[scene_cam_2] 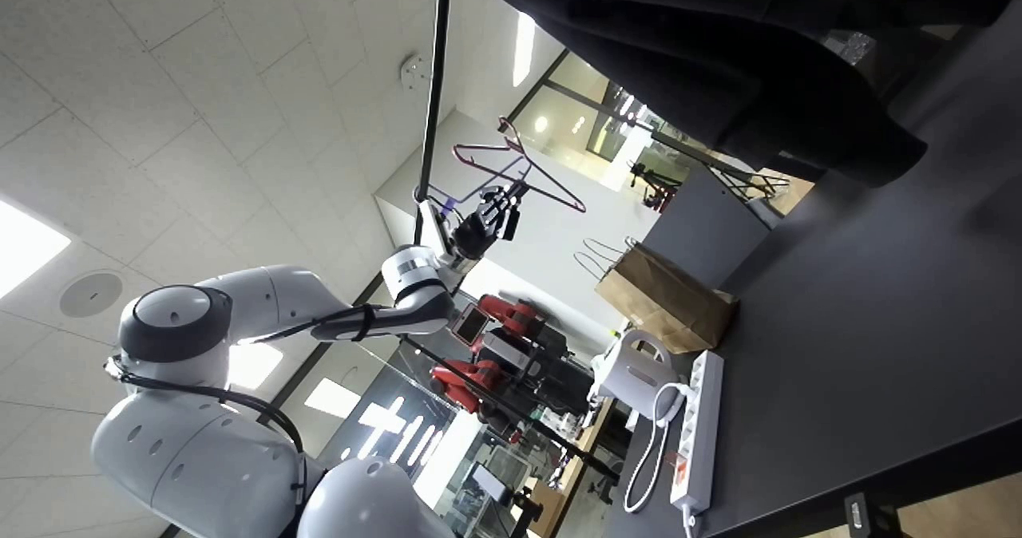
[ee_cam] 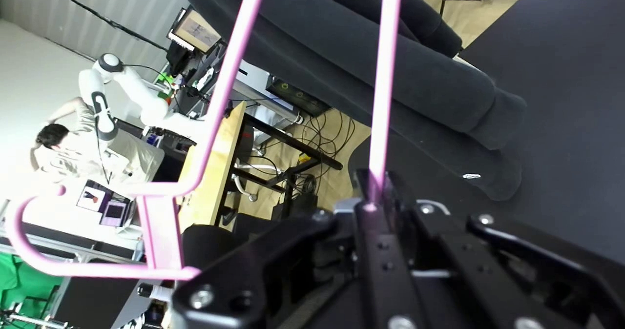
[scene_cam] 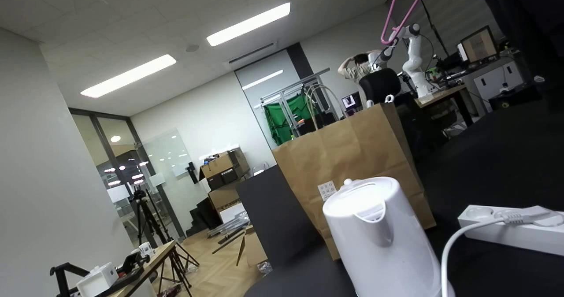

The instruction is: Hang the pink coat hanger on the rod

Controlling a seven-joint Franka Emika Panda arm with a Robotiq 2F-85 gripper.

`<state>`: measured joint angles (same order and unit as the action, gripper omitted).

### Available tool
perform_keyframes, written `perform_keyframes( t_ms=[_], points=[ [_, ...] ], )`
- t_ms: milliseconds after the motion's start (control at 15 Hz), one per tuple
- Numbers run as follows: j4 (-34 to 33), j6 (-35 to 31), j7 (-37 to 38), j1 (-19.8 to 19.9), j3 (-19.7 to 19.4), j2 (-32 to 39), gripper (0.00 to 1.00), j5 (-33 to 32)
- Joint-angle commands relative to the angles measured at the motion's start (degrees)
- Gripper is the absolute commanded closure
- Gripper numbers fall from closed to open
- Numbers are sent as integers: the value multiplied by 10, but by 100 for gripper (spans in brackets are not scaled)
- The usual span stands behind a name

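Note:
The pink coat hanger (ee_cam: 383,75) is held between the gripper's fingertips (ee_cam: 373,187) by one bar in the wrist view; its hook (ee_cam: 53,268) points to the left. In an exterior view the pink hanger (scene_cam_2: 551,179) is in the air with the gripper (scene_cam_2: 515,191) on its long bar. The black rod (scene_cam_2: 432,83) runs along the left of it, and the hook shows apart from the rod. A purple hanger (scene_cam_2: 449,203) shows beside the rod. In an exterior view the pink hanger (scene_cam: 407,15) is cut off at the top and the gripper is out of view.
Dark garments (scene_cam_2: 679,59) hang near the hanger; they also show in the wrist view (ee_cam: 390,75). Below on the black table (scene_cam_2: 862,322) stand a brown paper bag (scene_cam_2: 667,294), a white kettle (scene_cam_2: 635,378) and a white power strip (scene_cam_2: 699,434) with a cable.

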<state>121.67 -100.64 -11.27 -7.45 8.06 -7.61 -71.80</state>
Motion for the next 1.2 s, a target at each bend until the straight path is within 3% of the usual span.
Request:
perform_keyframes(
  t_ms=[0, 933, 1133],
  points=[
    [-3, 6, 1, -4, -1, -1, 98, -5],
    [15, 49, 13, -21, 27, -89, 98, -126],
    [31, 65, 59, -27, 32, -111, 98, -130]
  ],
)
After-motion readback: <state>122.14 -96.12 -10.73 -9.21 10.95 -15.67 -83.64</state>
